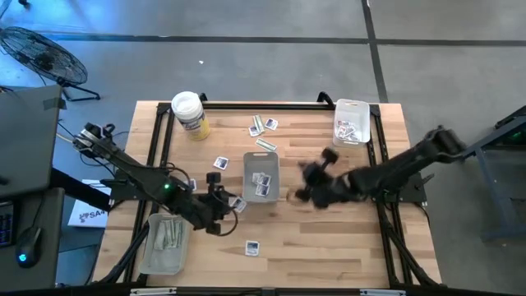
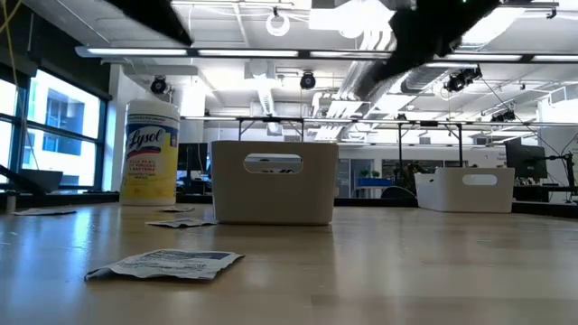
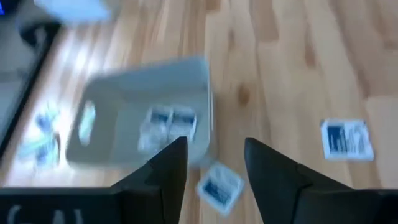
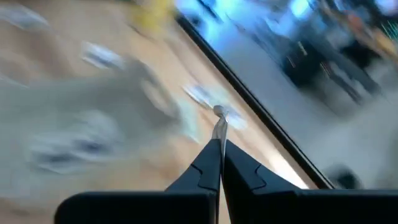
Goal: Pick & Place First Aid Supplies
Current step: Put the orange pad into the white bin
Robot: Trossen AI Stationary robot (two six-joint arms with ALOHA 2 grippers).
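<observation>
L claw [image 3: 214, 162] open over packet [image 3: 219, 185] lying on worktop [image 1: 329, 238] beside centre tray [image 1: 261, 160] | R claw [image 4: 219, 134] shut, holds something thin | packets look light, thin, floppy; prob. best pinched at an edge

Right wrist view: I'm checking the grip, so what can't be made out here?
- Right wrist view: the thin thing at the right gripper tips is unidentifiable; motion blur.
- High view: the same gripper is smeared.
- Low view: neither gripper shows in full; cut off by top edge.
</observation>
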